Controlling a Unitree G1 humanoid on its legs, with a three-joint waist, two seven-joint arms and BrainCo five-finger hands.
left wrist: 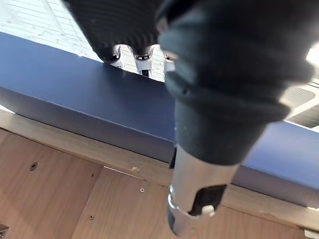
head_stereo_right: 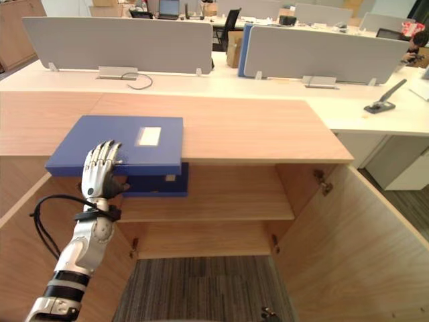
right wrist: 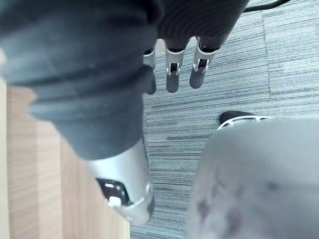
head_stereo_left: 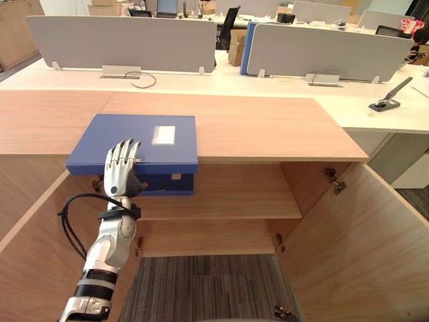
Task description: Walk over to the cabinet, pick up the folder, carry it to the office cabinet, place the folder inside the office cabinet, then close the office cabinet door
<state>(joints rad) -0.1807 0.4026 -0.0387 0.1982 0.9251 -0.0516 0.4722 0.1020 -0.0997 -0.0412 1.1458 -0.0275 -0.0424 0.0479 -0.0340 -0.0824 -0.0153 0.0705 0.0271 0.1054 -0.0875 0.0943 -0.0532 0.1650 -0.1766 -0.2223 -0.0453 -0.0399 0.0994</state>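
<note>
A blue box folder (head_stereo_left: 144,137) lies on the wooden cabinet top (head_stereo_left: 268,124), and its front edge hangs out past the cabinet's front. My left hand (head_stereo_left: 120,171) reaches up from below. Its straight fingers reach over the folder's top edge, and its thumb stays straight in front of the folder's front face. In the left wrist view the fingers pass over the folder's (left wrist: 99,99) upper edge. The cabinet below stands open, with a bare shelf (head_stereo_left: 228,194) inside. My right hand (right wrist: 172,74) hangs over the grey carpet with straight fingers and nothing in it.
The cabinet's right door (head_stereo_left: 375,241) swings wide open toward me, and the left door (head_stereo_left: 27,241) is open too. Behind the cabinet run white desks with grey partitions (head_stereo_left: 120,43). A black desk tool (head_stereo_left: 389,100) lies at the right. Grey carpet (head_stereo_left: 208,288) is underfoot.
</note>
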